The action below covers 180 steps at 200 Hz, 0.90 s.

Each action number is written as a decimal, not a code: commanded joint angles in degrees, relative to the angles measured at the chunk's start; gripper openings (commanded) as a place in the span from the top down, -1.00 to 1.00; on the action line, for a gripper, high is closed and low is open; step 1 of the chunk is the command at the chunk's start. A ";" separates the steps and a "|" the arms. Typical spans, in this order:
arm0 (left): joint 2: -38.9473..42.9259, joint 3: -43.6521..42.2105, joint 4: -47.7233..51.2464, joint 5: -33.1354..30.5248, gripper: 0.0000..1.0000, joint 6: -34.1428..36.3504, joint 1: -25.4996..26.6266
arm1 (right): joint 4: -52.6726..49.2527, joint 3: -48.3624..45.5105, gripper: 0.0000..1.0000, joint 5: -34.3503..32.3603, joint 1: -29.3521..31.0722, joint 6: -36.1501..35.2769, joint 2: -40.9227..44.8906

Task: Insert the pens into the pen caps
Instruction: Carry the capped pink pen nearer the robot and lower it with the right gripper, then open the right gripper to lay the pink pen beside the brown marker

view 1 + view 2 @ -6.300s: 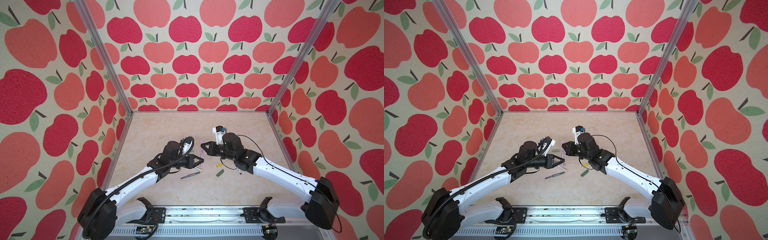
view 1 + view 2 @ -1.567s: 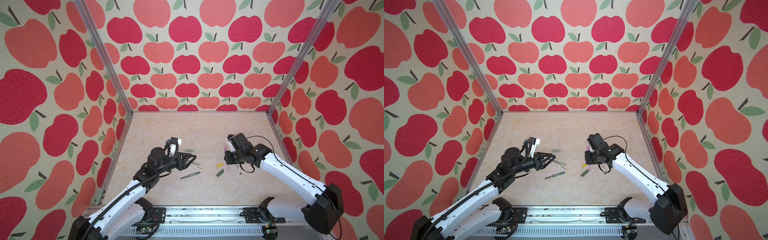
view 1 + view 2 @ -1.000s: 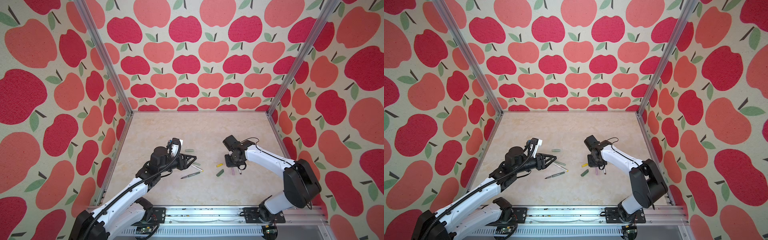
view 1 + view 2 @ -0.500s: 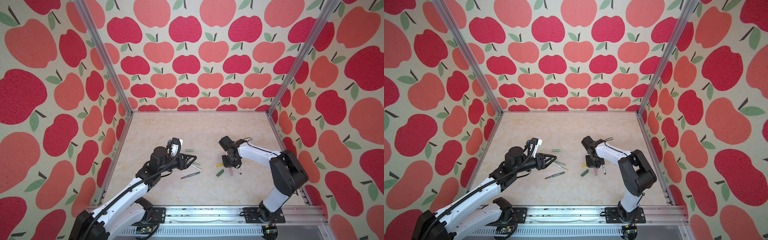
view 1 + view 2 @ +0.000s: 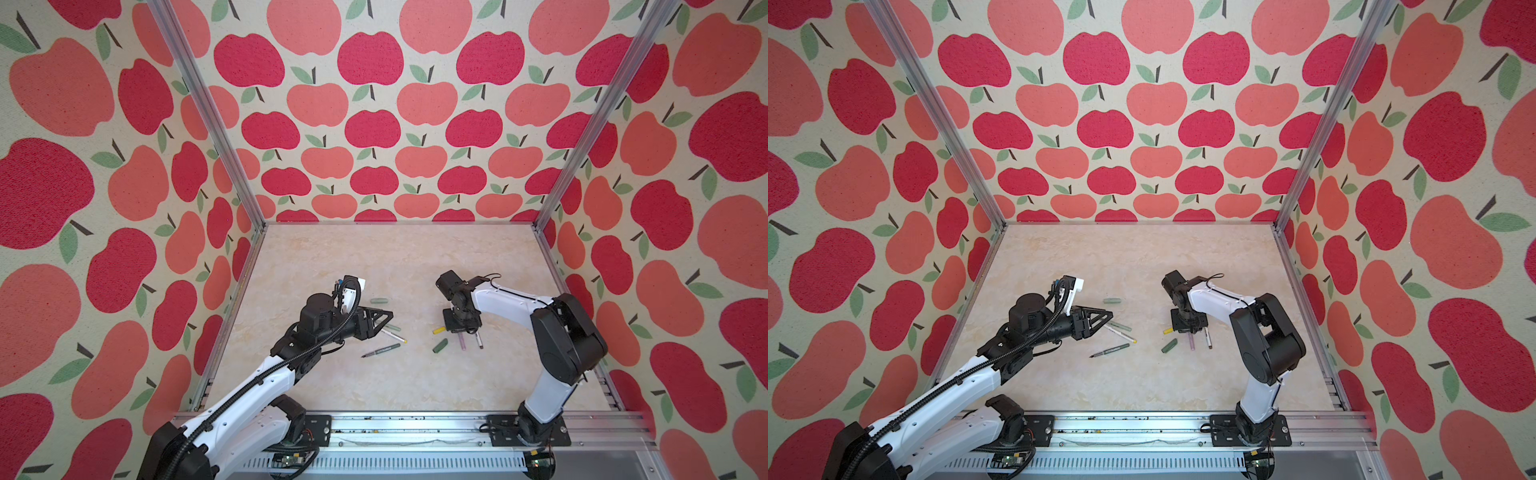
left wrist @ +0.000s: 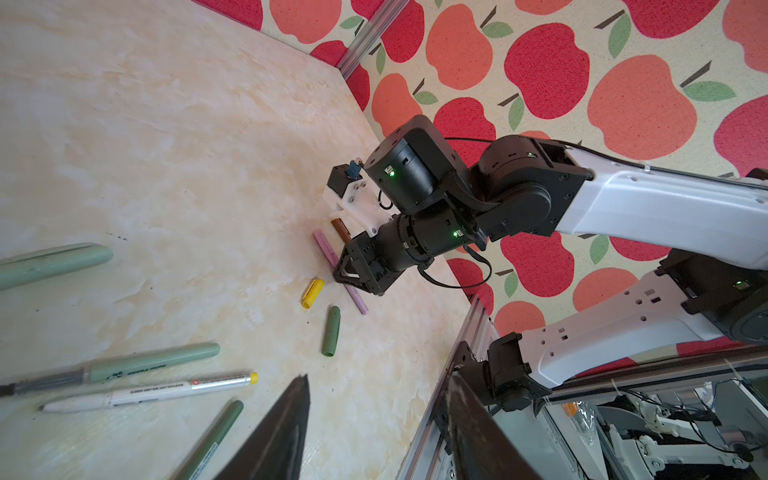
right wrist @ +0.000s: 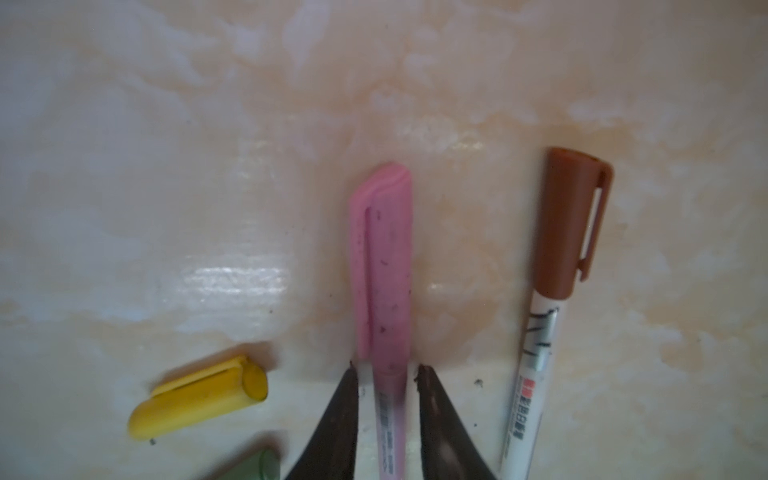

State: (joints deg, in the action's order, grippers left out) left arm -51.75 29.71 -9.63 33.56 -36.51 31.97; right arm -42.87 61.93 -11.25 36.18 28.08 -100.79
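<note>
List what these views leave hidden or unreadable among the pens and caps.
Right wrist view: pink pen rear end, cut by the bottom edge.
Right wrist view: dark green cap, blurred, mostly cut by the bottom edge.
Left wrist view: dark green pen tip, beyond the bottom edge.

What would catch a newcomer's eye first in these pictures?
The red apple-print walls surround the pale marble-look table. Then the right gripper, jaws open astride the capped pink marker pen at right, while the open left gripper hovers above uncapped pens at left.

pens (image 5: 380,350) and caps (image 5: 440,345) on marble tabletop (image 5: 374,266)
</note>
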 commanded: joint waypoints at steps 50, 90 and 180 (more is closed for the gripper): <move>1.13 -0.45 -0.77 -0.60 -0.12 0.30 0.00 | 0.42 1.09 0.41 -1.66 -0.83 -0.39 -0.70; 1.56 -0.36 -0.17 -0.78 -0.12 0.28 -0.02 | 0.86 1.00 0.57 -1.57 -1.12 -0.13 -0.54; 1.72 -0.10 0.01 -0.87 -0.12 0.30 0.07 | 0.86 0.34 0.82 -2.38 -1.78 -0.43 0.05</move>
State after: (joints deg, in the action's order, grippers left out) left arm -50.89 29.71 -9.54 33.36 -36.53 31.97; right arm -41.78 61.95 -12.19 35.31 28.08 -100.79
